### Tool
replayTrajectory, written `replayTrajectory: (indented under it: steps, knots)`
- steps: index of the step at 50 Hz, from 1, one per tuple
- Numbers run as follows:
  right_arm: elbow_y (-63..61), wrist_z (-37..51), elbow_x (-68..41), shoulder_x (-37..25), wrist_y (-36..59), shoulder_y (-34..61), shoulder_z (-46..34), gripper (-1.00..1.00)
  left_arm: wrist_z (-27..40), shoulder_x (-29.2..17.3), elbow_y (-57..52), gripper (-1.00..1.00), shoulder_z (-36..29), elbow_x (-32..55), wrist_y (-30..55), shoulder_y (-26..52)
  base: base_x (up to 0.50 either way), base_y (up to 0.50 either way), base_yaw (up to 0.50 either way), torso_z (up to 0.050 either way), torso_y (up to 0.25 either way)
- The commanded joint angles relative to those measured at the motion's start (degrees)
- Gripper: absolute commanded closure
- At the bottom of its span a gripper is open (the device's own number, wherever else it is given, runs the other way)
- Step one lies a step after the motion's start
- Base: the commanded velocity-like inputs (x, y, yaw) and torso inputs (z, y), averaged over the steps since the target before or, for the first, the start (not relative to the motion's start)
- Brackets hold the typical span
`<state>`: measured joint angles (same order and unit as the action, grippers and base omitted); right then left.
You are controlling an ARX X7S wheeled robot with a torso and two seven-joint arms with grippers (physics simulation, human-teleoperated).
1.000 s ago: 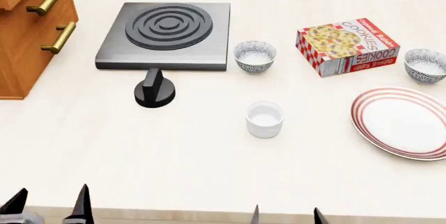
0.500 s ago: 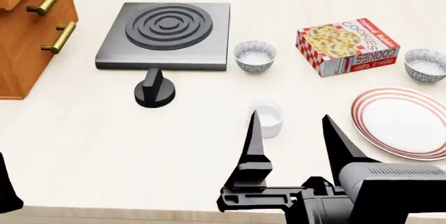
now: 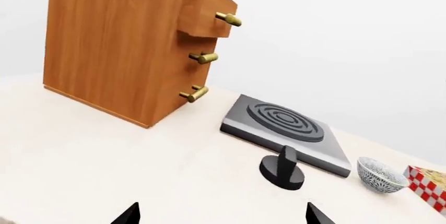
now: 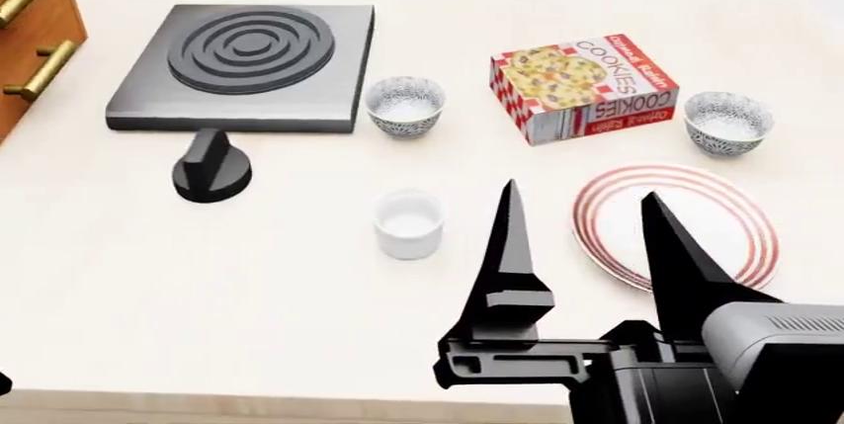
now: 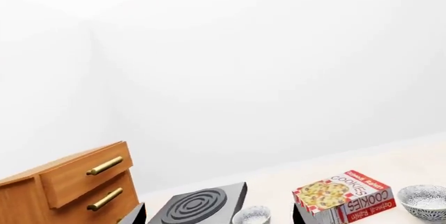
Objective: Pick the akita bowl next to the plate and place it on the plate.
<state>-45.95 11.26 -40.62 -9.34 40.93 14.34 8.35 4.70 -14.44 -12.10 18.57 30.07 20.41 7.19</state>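
Observation:
The akita bowl [image 4: 728,122], speckled grey outside and white inside, stands just behind the red-ringed white plate [image 4: 686,175] at the right of the counter; the right wrist view shows the bowl [image 5: 423,201] beside the cookie box. My right gripper [image 4: 580,195] hovers open in front of the plate's left rim, nothing between its fingers, and one finger covers part of the plate. A twin speckled bowl [image 4: 405,106] sits by the stove. My left gripper [image 3: 221,214] is open and empty, low near the counter's front left.
A black stove plate [image 4: 244,66] with a loose knob [image 4: 211,167] lies at the back left. A white cup [image 4: 409,223] stands mid-counter, left of my right gripper. A cookie box [image 4: 583,86] sits between the two bowls. A wooden drawer cabinet [image 3: 118,41] stands at the far left.
The head view has swung right, so everything sits further left in it. My right gripper has risen and moved nearer the plate. The left gripper has almost left the head view.

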Motion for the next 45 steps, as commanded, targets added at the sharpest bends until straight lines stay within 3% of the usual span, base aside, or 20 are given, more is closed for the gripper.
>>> replayTrajectory:
  steps: [1, 45]
  knots:
    - [0.08, 0.25, -0.54, -0.40, -0.69, -0.22, -0.02, -1.00, 0.06, -0.19, 0.38, -1.00, 0.09, 0.43, -0.19, -0.02, 0.00, -0.41, 0.00, 0.000, 0.000]
    - [1.35, 3.09, -1.37, -3.96, -3.28, -0.39, -3.44, -1.00, 0.44, -0.96, 1.55, -1.00, -1.25, 0.32, -1.55, -0.09, 0.00, -0.41, 0.00, 0.000, 0.000]
